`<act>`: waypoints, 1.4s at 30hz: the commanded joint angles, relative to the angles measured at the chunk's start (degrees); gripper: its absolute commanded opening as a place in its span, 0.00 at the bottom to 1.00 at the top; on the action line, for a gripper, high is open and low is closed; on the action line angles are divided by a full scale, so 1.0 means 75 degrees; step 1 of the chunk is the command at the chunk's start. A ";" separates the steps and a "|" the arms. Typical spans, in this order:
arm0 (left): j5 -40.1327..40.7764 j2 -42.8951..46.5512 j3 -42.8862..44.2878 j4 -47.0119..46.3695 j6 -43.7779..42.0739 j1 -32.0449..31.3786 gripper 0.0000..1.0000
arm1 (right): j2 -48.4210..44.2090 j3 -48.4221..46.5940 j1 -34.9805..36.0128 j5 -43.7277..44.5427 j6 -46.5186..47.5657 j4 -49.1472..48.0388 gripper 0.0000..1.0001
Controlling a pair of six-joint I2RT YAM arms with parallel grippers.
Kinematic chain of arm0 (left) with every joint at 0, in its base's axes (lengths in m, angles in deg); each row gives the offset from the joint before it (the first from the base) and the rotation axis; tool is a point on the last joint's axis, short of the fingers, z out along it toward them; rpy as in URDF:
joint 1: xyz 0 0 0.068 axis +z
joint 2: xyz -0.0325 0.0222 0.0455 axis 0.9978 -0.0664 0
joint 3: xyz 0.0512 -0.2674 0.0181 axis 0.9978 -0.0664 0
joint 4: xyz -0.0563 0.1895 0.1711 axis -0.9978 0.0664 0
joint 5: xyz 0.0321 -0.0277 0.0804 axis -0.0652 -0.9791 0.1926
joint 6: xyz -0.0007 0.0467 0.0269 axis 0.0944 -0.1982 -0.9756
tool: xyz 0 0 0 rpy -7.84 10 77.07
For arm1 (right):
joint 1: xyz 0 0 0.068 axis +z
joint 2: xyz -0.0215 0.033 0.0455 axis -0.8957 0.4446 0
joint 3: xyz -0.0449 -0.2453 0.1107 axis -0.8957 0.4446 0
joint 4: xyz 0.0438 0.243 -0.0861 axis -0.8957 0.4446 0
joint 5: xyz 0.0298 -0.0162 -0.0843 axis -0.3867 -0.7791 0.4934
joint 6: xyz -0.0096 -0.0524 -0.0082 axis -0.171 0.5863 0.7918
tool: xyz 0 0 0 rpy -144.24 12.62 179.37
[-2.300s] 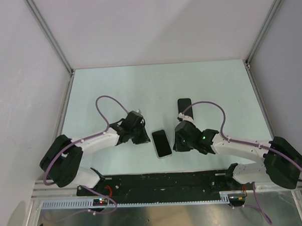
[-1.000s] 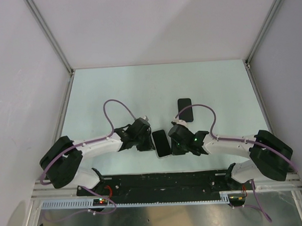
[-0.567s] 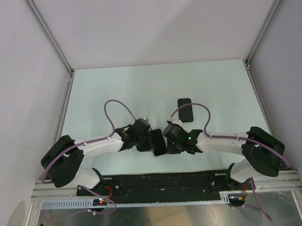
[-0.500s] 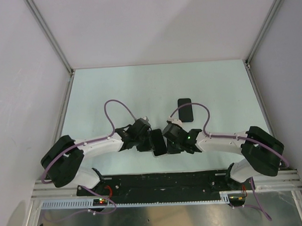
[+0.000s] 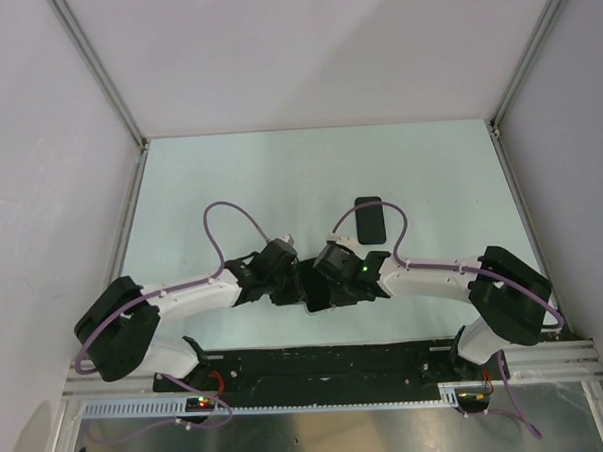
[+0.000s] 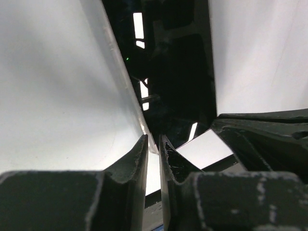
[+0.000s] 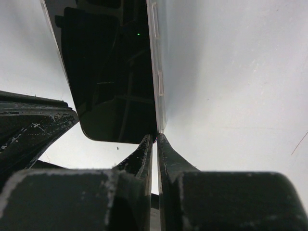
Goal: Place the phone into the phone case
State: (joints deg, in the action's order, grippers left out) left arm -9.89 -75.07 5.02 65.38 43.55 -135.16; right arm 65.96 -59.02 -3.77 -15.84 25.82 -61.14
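Phone point(image 7: 110, 72) sitting against the clear phone case point(image 7: 158, 72), tilted up between both arms near the table point(image 5: 229, 179) front, left claw point(image 6: 153, 144) pinching the case's rim, right claw point(image 7: 154, 139) clamped on its corner (fingers nearly touching)

I can read no text, label, brand, number or sign in any of my views. The glossy black rectangular phone point(image 7: 110, 77), edged by the clear plastic phone case point(image 7: 155, 57), carries only reflections and one tiny green dot of light, no letters or figures.
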 commanded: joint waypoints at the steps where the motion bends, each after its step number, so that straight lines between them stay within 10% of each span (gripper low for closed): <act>1: -0.0053 0.0264 -0.0295 -0.0049 0.0145 -0.0046 0.19 | 0.1389 0.0434 0.0191 0.0252 -0.0069 -0.0103 0.07; 26: -0.0102 0.0617 -0.0600 -0.0060 0.0150 -0.0052 0.20 | 0.2560 0.0028 0.0406 0.0245 -0.0241 -0.0164 0.06; 38: 0.0226 0.0897 -0.0637 -0.0052 0.0398 0.0223 0.19 | 0.0630 -0.0148 -0.0046 0.0619 0.0213 0.0093 0.08; 42: 0.0305 0.1128 -0.0436 0.0020 0.0269 0.0499 0.20 | -0.0413 -0.0397 -0.0330 0.0891 0.0596 0.0113 0.25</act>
State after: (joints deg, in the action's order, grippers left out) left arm -9.32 -69.54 0.60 65.64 45.19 -133.26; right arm 68.82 -61.51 -4.29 -13.92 26.04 -67.61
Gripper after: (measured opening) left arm 0.197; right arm 0.174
